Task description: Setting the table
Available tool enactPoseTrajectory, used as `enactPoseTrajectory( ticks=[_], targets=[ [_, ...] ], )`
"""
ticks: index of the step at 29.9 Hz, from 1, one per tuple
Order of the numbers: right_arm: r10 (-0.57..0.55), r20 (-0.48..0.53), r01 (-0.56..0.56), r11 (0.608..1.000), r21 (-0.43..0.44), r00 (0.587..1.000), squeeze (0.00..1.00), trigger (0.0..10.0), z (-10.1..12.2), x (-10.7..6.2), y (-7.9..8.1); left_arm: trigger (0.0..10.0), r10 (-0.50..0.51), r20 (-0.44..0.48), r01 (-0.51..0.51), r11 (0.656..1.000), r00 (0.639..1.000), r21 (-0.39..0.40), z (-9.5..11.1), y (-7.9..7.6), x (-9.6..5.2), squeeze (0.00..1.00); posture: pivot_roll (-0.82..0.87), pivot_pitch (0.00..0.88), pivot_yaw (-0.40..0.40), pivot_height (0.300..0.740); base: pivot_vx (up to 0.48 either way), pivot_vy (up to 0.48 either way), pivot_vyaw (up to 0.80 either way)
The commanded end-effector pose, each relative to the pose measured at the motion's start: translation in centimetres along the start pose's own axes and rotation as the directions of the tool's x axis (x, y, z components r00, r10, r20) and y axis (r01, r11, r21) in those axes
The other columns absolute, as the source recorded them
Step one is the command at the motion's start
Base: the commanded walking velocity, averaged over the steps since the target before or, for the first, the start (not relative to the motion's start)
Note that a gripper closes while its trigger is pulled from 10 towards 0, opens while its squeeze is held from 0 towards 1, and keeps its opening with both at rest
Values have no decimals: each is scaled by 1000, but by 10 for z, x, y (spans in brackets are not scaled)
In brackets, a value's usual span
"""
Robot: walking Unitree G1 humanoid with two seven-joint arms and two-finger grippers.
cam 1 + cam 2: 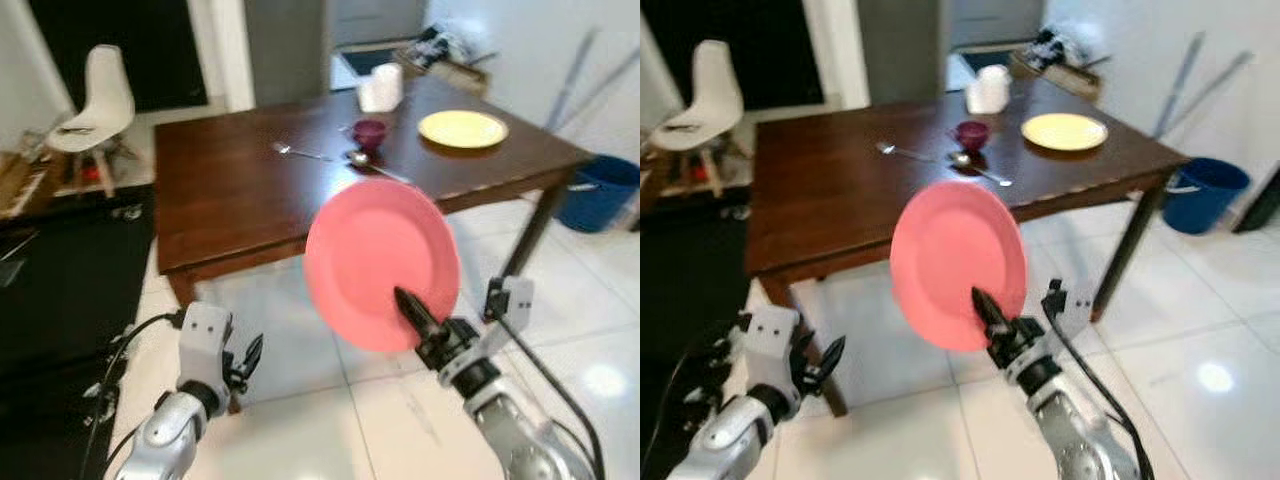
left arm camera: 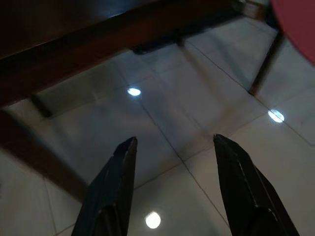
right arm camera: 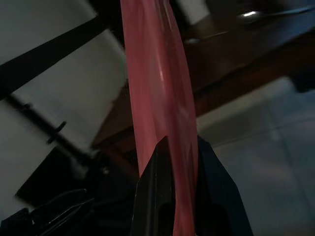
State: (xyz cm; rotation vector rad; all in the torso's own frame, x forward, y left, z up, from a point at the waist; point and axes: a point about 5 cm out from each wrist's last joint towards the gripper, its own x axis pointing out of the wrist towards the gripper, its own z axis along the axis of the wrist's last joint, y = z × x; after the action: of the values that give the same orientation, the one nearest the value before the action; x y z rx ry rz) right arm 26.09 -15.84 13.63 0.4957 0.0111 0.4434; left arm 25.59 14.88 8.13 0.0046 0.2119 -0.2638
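Where the white tiled floor (image 1: pixel 330 420) meets the far wall, a dark wooden table (image 1: pixel 230 190) spans the scene, with a white chair (image 1: pixel 98 100) off its left end and a blue bin (image 1: pixel 598 192) beyond its right end. On the table's far right part lie a yellow plate (image 1: pixel 462 128), a white container (image 1: pixel 380 88) behind it, a small purple cup (image 1: pixel 370 132), and two pieces of cutlery: one (image 1: pixel 300 152) lies left of the cup and a spoon (image 1: pixel 372 163) lies just in front of it. Before the table's near edge, above the floor, a pink plate (image 1: pixel 380 262) stands nearly upright, its face toward the camera. Right gripper (image 3: pixel 178 147): its black fingers are clamped on the pink plate's lower rim, one finger on each face. Left gripper (image 2: pixel 172 142): low at the left, above the tiles, its fingers are spread apart with nothing between them.
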Motion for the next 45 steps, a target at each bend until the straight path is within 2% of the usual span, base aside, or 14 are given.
enactPoseTrajectory(
  ticks=[1, 4, 7, 15, 21, 45],
  targets=[
    [-11, -19, 11, 1000, 4, 1000, 0, 10000, -7, -1, -3, 10000, 6, -40, -6, 1000, 999, 10, -12, 4, -6, 0, -126, 0, 114, 740, 0, 0, -781],
    [-26, -46, 26, 1000, 7, 999, 0, 10000, -14, -5, -6, 10000, 6, -66, -4, 1000, 998, 22, -20, 5, -9, 0, -122, 0, 116, 740, 0, 0, -781],
    [-62, -101, 63, 998, 12, 993, 0, 10000, -31, -13, -15, 10000, 14, -106, -11, 999, 994, 32, -33, 10, -15, 0, -120, 0, 115, 740, 0, 0, -781],
    [-71, -132, 73, 997, 10, 989, 0, 10000, -39, -17, -18, 10000, -1, -133, 8, 999, 991, 53, -43, 10, -23, 0, -118, 0, 112, 740, 0, 0, -781],
    [-66, -134, 67, 998, 3, 989, 0, 10000, -39, -14, -21, 10000, -28, -107, 38, 995, 994, 95, -40, 6, -22, 0, -108, 0, 105, 740, 0, 0, -781],
    [-60, -121, 60, 998, -5, 991, 0, 10000, -38, -11, -20, 10000, -21, -82, 30, 993, 996, 112, -35, 11, -21, 0, -98, 0, 111, 740, 0, 0, -781]
  ],
)
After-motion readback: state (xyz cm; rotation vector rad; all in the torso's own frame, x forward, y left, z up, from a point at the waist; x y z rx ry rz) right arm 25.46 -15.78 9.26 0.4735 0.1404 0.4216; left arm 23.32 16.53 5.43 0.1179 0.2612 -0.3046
